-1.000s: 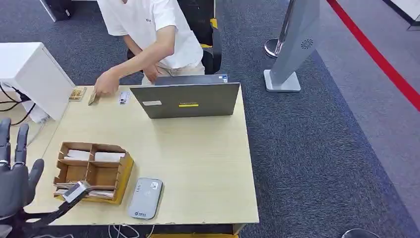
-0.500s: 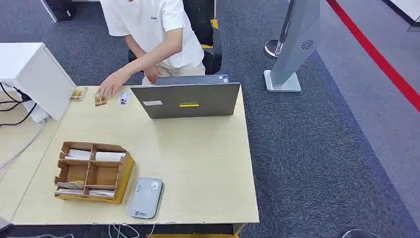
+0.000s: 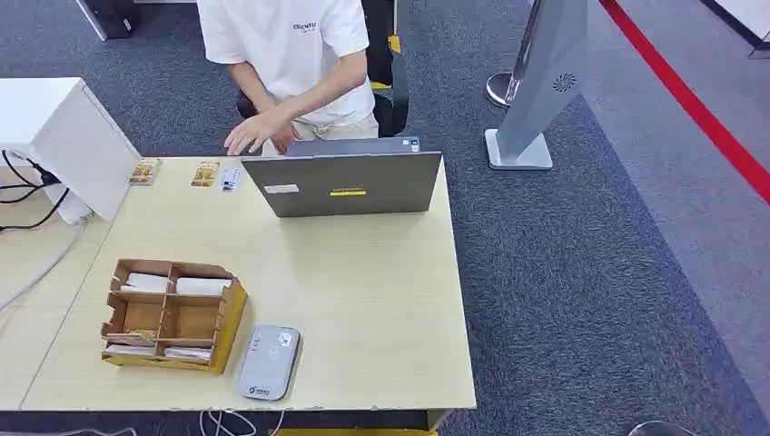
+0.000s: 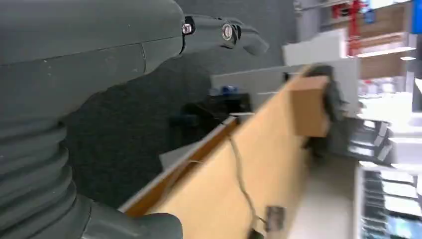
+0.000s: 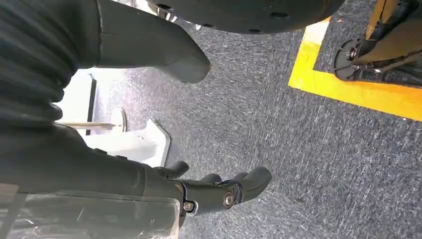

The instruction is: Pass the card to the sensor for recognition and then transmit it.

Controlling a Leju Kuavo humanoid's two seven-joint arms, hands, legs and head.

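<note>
A grey card sensor (image 3: pixel 268 363) lies flat at the table's near edge, beside a brown cardboard organizer (image 3: pixel 171 314) with white cards in its compartments. Two patterned cards (image 3: pixel 205 173) (image 3: pixel 143 171) lie at the table's far left corner. A person in a white shirt sits behind the laptop, one hand (image 3: pixel 249 136) hovering over the table's far edge. My left hand (image 4: pixel 99 64) is above the table's height, fingers (image 4: pixel 226 34) stretched out and holding nothing. My right hand (image 5: pixel 74 149) hangs over the carpet, thumb and fingers (image 5: pixel 224 191) apart, with nothing in it.
An open grey laptop (image 3: pixel 343 182) stands at the far middle of the wooden table (image 3: pixel 363 300). A white box (image 3: pixel 54 136) with cables sits at the left. A small label (image 3: pixel 229 178) lies by the cards. A grey kiosk stand (image 3: pixel 545 82) rises on the carpet to the right.
My left hand, raised at the table's near left a second ago, has dropped out of the head view. The person laid a card down at the far left and drew the hand back.
</note>
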